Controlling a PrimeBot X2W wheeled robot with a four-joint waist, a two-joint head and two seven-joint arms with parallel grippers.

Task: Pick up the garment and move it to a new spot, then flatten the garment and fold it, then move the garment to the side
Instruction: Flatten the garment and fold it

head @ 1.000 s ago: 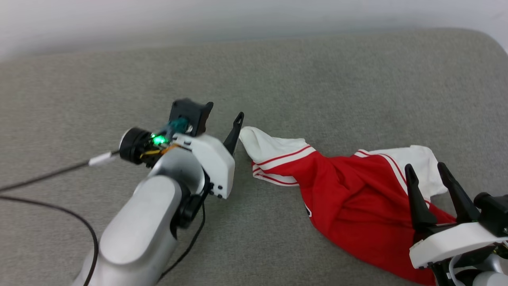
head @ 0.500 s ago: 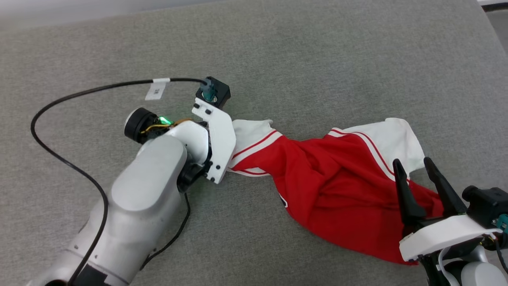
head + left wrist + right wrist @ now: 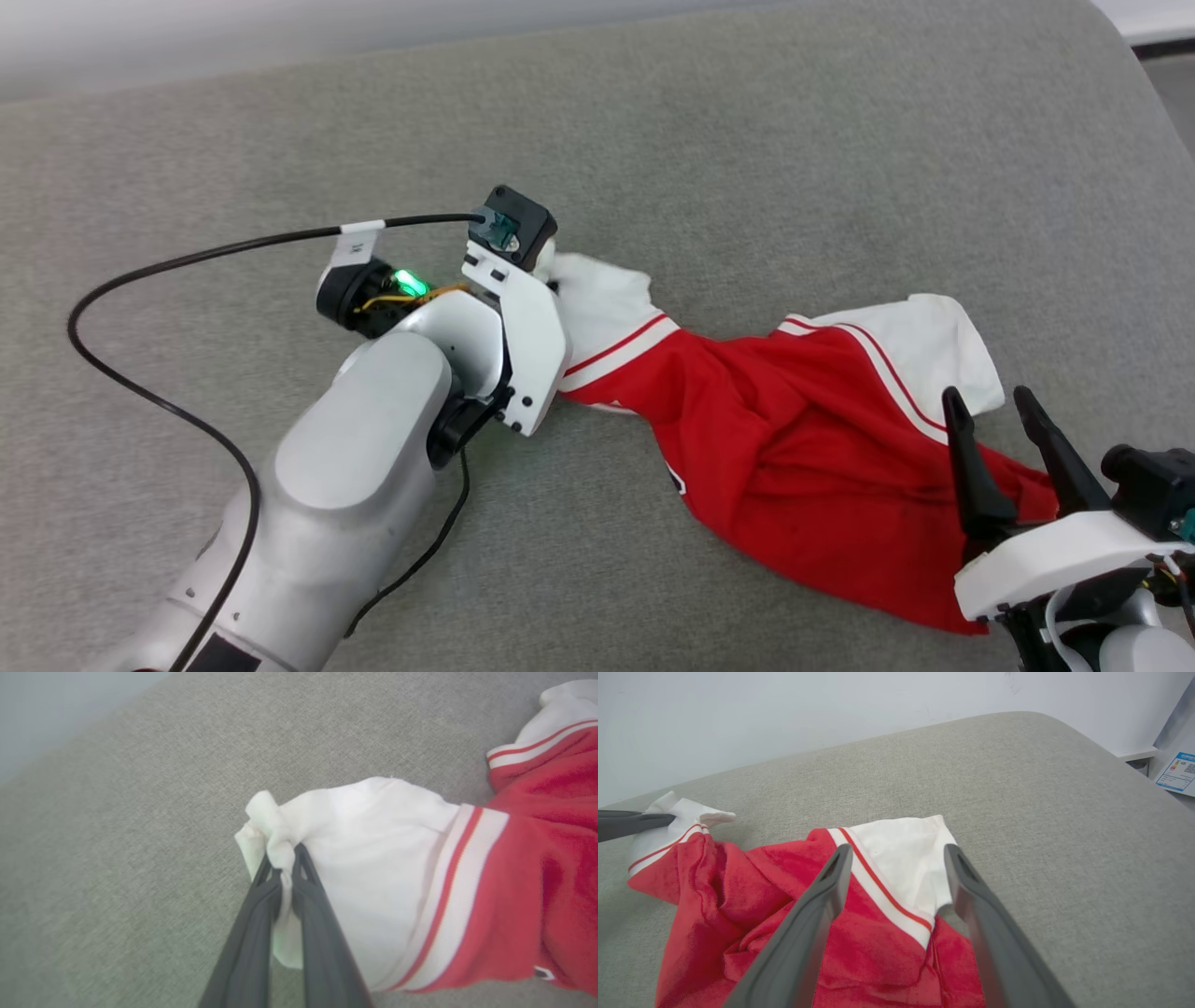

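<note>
Garment (image 3: 794,467) is seen lying crumpled on a grey cushion (image 3: 747,121), stretched from the middle of the head view toward its lower right. Its body is bright red, soft and deeply creased, and it is gathered in folds rather than spread flat. One white sleeve (image 3: 373,849) is drawn out toward the robot's left. It is edged where it meets the red with white trim (image 3: 448,891) carrying a thin red stripe. The other sleeve (image 3: 924,345), also white and bordered by the same striped band, lies folded over the red cloth nearer the robot's right. A small dark-and-white mark (image 3: 542,972) can be made out at the lower red edge, but it is too small to be read.

The bunched tip of the first sleeve is pinched between the closed fingers of the left gripper (image 3: 280,872), and white fabric bulges out just past the fingertips. The right gripper (image 3: 987,397) is held with its fingers spread wide above the near right part of the red cloth, and nothing is gripped in it. A black cable (image 3: 140,280) is seen looping over the cushion beside the left arm.
</note>
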